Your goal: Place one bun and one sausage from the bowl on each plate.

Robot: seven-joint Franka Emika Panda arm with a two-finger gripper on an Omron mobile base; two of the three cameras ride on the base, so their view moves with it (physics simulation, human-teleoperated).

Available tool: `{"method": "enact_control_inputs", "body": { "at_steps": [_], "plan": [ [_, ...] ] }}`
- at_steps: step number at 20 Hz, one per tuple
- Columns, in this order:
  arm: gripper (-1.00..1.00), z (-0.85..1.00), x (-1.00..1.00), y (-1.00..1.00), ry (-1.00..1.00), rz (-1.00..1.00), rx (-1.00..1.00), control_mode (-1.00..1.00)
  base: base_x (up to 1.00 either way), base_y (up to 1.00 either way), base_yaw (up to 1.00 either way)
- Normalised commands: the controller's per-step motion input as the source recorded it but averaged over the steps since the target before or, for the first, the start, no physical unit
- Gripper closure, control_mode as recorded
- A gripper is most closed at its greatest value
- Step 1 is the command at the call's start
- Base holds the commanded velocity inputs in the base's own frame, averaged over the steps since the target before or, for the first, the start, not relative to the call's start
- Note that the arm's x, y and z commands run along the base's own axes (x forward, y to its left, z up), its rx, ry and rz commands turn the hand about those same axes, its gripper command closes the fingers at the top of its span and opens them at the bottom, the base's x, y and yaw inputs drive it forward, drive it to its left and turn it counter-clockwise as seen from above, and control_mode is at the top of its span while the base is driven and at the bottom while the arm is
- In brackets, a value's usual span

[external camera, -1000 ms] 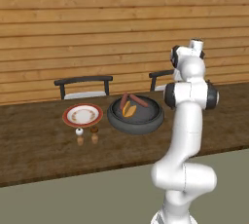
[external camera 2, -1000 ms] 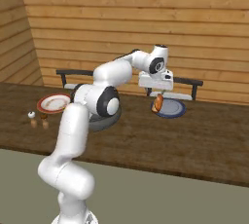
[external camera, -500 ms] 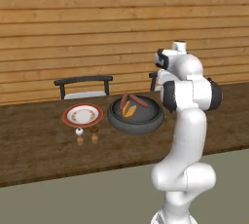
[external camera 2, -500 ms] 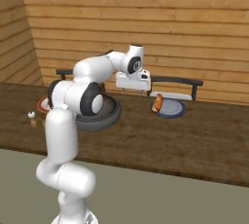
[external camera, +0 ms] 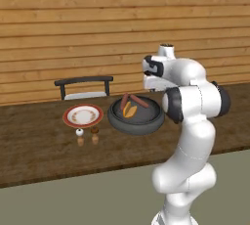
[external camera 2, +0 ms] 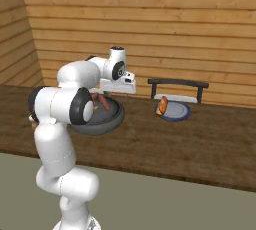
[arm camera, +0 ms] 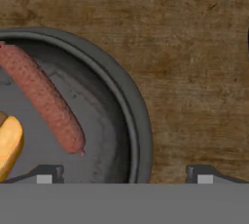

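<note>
The dark bowl point(external camera: 118, 123) point(external camera 2: 116, 120) point(arm camera: 131, 96) holds two red-brown sausages point(external camera: 140, 101) point(arm camera: 46, 99) and a yellow bun point(external camera: 129, 110) point(arm camera: 9, 145). My gripper point(external camera: 150, 83) point(external camera 2: 116, 90) point(arm camera: 124, 175) hangs open over the bowl's right side, above its rim, with nothing between the fingers. The nearest sausage lies just left of the gripper in the hand view. The white, red-rimmed plate point(external camera: 68, 120) sits left of the bowl with nothing on it. The blue plate point(external camera 2: 179, 113) lies to the right and carries an orange-brown bun point(external camera 2: 162, 105).
Two small shakers point(external camera: 79, 132) point(external camera: 94, 130) stand on the wooden counter point(external camera: 44, 150) in front of the white plate. Dark chairs point(external camera: 84, 86) point(external camera 2: 177, 88) stand behind the counter against the plank wall.
The arm has swung left from above the blue plate to above the bowl, jaws open throughout. The bun stays on the blue plate.
</note>
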Motion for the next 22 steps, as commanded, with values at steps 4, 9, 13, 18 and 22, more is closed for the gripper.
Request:
{"method": "enact_control_inputs", "body": {
  "at_steps": [4,9,13,18,22],
  "plan": [
    [-1.0,0.0,-0.15,0.8,0.0,0.0,0.0,-1.0,0.0,0.0,0.0],
    [-1.0,0.0,0.05,0.38,0.0,0.0,0.0,-1.0,0.0,0.0,0.0],
    [-1.0,-0.11,0.13,0.08,0.0,0.02,0.0,-1.0,0.0,0.0,0.0],
    [-1.0,-0.25,0.0,0.02,0.0,0.02,0.0,-1.0,0.0,0.0,0.0],
    [-1.0,-0.22,0.05,0.0,0.0,0.01,0.0,-1.0,0.0,0.0,0.0]
  ]
}}
